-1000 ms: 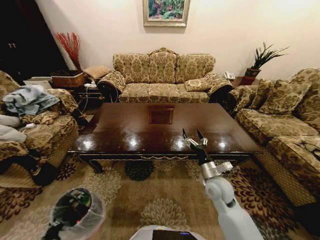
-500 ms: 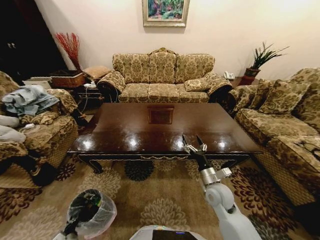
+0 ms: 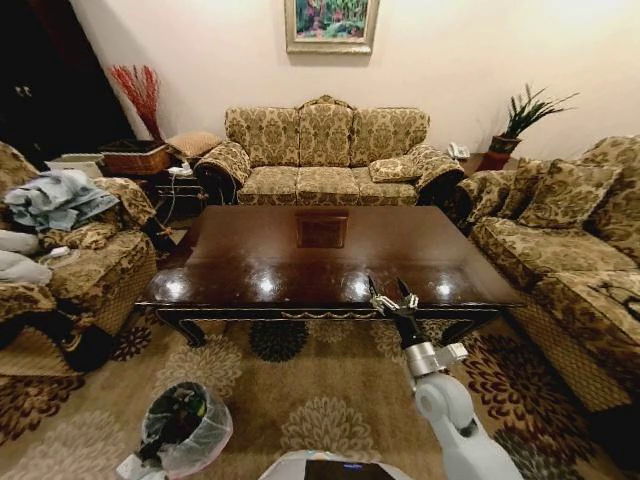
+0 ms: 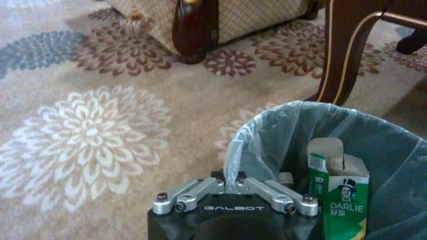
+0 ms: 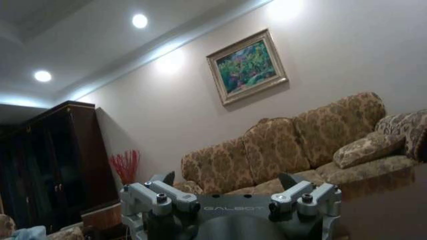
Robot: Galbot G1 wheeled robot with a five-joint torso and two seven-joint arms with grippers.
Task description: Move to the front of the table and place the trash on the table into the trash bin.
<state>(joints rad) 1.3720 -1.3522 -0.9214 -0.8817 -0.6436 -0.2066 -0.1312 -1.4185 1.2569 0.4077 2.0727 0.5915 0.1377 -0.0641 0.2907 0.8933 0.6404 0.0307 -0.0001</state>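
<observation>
trash bin (image 3: 182, 432) sits on the patterned carpet (image 3: 300, 400) at the lower left of the head view, in front of the table's near left corner and apart from it. pale round bin, crinkly grey translucent bag liner bunched over the rim. left wrist view shows inside it: a green carton (image 4: 341, 200) printed "darlie" stands upright against the liner, something pale beside it that i can't make out.

table (image 3: 250, 255) is glossy dark brown, square inlay at centre, ceiling lights reflecting off the near edge, carved curved legs. three-seat patterned sofa (image 3: 325, 155) behind it against the wall, framed painting (image 3: 332, 25) above. matching sofa (image 3: 560, 250) along the right, armchair (image 3: 70, 260) with piled clothes on the left, potted plant (image 3: 520, 120) in the back right corner.

left gripper (image 4: 233, 187) is at the bin's rim; its fingers are pinched together on the edge of the bag liner.

right gripper (image 3: 392, 297) is raised on its arm, pointing up and forward, just at the table's near edge right of centre. fingers spread wide, nothing between them. right wrist view looks over the tabletop toward the back sofa and painting.
</observation>
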